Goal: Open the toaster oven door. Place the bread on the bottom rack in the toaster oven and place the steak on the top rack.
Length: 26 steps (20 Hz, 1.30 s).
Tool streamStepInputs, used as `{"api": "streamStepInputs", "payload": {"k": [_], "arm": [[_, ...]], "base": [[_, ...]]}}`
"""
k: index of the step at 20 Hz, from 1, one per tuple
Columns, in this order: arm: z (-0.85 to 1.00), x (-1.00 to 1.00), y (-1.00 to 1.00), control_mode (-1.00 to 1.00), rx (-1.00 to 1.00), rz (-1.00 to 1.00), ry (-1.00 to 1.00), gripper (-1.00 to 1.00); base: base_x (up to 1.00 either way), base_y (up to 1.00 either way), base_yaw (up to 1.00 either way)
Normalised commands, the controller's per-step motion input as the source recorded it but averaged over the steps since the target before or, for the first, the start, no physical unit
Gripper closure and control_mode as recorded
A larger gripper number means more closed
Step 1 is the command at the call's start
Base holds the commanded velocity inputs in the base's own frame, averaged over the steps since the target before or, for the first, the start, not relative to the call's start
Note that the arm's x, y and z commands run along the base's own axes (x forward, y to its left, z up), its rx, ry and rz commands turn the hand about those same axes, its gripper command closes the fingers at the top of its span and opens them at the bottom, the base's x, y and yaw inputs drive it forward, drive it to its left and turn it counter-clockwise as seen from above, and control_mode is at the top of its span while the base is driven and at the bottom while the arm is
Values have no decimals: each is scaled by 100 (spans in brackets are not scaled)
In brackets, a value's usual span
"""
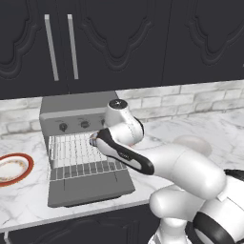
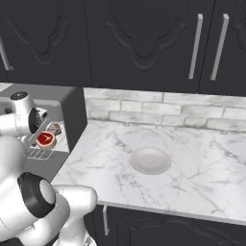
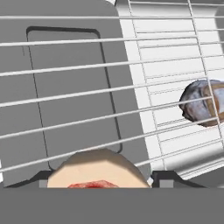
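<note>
While the toaster oven door (image 1: 90, 188) lies flat open over the bench (image 2: 192, 158) edge, the hand (image 3: 99, 183) sits at the mouth of the toaster oven (image 1: 71, 112), over the pulled-out wire racks. Its fingers are spread about as wide as they go, with the steak (image 2: 45, 139) between them, red with pale edging; whether they are gripping it or have let go I cannot tell. The bread (image 3: 204, 103) already rests on the lower rack, seen through the upper wires. As I judge it, the risk is the steak sitting near the rack's front edge and sliding off, or the hand snagging the wires on withdrawal.
</note>
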Motion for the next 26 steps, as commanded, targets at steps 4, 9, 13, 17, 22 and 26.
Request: {"api": "streamStepInputs", "payload": {"k": [4, 9, 13, 17, 22, 26], "arm": [[-13, 6, 46, -100, 6, 7, -1, 100], [-4, -10, 43, -100, 5, 9, 0, 100], [1, -17, 47, -100, 1, 2, -3, 100], [3, -31, 43, -100, 0, 0, -8, 100], [18, -32, 32, -100, 0, 0, -15, 100], [15, -44, 24, -100, 0, -10, -4, 100]], "base": [[0, 0, 0], [0, 0, 0], [0, 0, 0], [0, 0, 0], [0, 0, 0], [0, 0, 0]]}}
